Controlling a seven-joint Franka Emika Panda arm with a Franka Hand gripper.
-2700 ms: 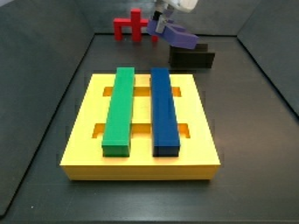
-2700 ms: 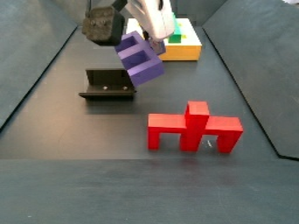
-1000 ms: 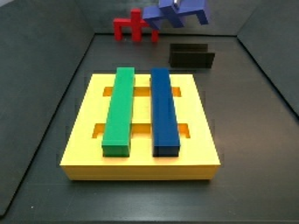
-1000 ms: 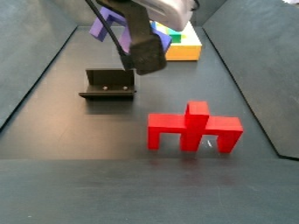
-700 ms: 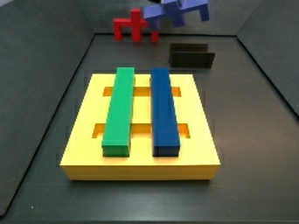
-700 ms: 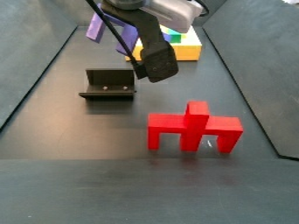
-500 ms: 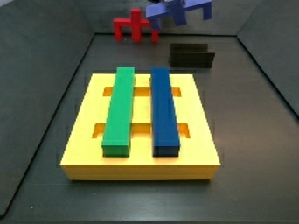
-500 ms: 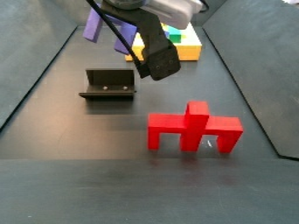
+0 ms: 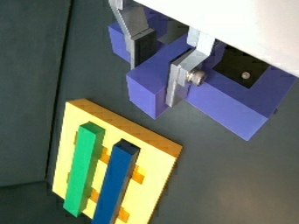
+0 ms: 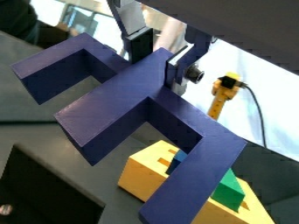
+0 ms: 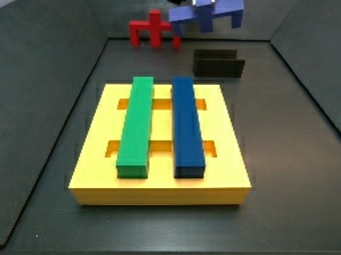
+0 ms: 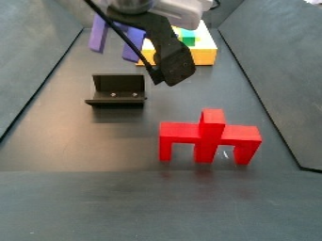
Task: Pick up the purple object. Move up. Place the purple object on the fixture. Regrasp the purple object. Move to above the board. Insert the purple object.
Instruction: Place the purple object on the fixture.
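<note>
Holding: purple object is clamped by the closed pincer | raised high over the fixture | for placing.

Hand raised well above the floor, its two flat silver fingers closed on the purple object, which sits clamped between the dark pads in both wrist views. In a side view the hand hangs at the upper edge, a dark wrist-mounted block projecting below it.
</note>
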